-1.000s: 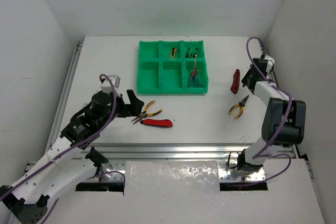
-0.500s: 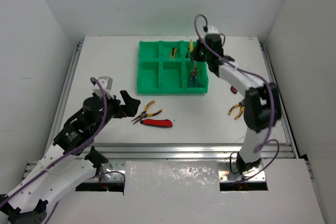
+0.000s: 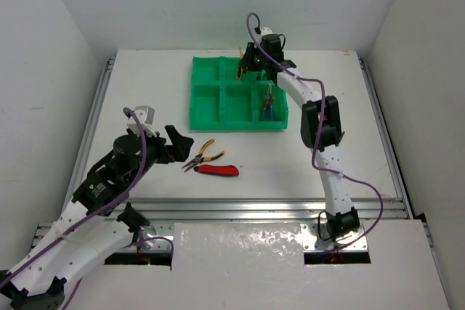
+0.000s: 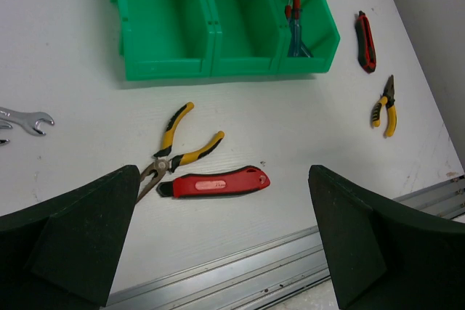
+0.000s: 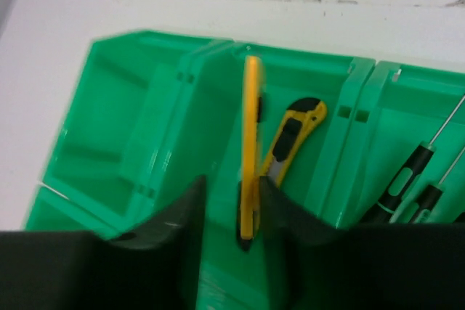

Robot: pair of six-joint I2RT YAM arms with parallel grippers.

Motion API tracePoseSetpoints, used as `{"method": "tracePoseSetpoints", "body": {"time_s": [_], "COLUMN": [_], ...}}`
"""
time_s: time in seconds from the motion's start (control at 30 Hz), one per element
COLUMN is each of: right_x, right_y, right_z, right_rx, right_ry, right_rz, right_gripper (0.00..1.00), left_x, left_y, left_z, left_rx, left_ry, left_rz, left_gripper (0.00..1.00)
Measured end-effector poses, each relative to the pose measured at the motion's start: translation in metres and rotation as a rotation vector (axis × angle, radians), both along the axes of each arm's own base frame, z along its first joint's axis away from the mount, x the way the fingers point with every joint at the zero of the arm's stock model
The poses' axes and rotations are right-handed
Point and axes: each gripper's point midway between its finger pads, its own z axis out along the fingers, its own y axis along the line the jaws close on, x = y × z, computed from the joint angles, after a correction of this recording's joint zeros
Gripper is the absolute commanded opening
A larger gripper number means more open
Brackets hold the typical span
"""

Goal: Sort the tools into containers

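Note:
The green tray (image 3: 197, 99) stands at the back; it also shows in the left wrist view (image 4: 167, 70) and the right wrist view (image 5: 167, 128). My right gripper (image 3: 252, 59) (image 5: 232, 183) hangs over the back middle compartment, jaws apart. A yellow utility knife (image 5: 251, 143) stands on edge between them, against the right finger only. A second yellow knife (image 5: 294, 139) lies in that compartment. My left gripper (image 3: 179, 146) (image 4: 224, 170) is open and empty, high above the table, to the left of yellow-handled pliers (image 4: 182, 147) (image 3: 203, 153) and a red utility knife (image 4: 218, 181) (image 3: 216, 170).
Screwdrivers (image 4: 294, 16) (image 3: 268, 105) lie in the front right compartment, and dark-handled ones (image 5: 407, 179) in the back right. A silver wrench (image 4: 25, 120) lies left of the pliers. Another red knife (image 4: 365, 30) and pliers (image 4: 385, 103) lie right of the tray.
My right arm has swung from the table's right side to over the tray's back middle compartment, bringing a yellow knife. My left arm has hardly moved.

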Motion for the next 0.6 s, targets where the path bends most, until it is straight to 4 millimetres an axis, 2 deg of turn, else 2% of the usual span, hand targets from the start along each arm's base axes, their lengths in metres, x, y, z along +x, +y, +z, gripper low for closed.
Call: {"method": "tracePoseSetpoints", "body": {"time_s": [0.03,0.13,0.2,0.33,0.4,0.47,0.6], "right_x": [0.000,-0.002,-0.006,-0.024,-0.048,-0.082,-0.156], "right_y": [0.000,-0.001,-0.002,-0.006,-0.017,-0.038,-0.080], "right_z": [-0.006,-0.013,-0.014,-0.005,0.010,0.035,0.099], "right_rx": [-0.010,-0.028,-0.036,-0.064,-0.090,-0.127,-0.170], "right_ry": [0.005,0.014,0.012,0.035,0.060,0.080,0.033], "right_rz": [0.003,0.010,0.018,0.032,0.015,-0.030,-0.111], "right_gripper": [0.51,0.72,0.78,0.83,0.99,0.99,0.99], "left_x": [0.000,0.000,0.001,0.003,0.004,0.006,0.012], "left_y": [0.000,0.000,0.000,-0.001,-0.002,-0.004,-0.008], "left_z": [0.000,0.000,-0.001,-0.005,-0.008,-0.013,-0.028], "left_rx": [0.000,0.001,0.003,0.013,0.020,0.031,0.065], "left_ry": [0.000,0.001,0.005,0.019,0.030,0.045,0.098], "left_rz": [0.000,0.000,0.000,0.002,0.003,0.003,0.002], "left_gripper": [1.00,1.00,1.00,1.00,1.00,1.00,1.00]}}
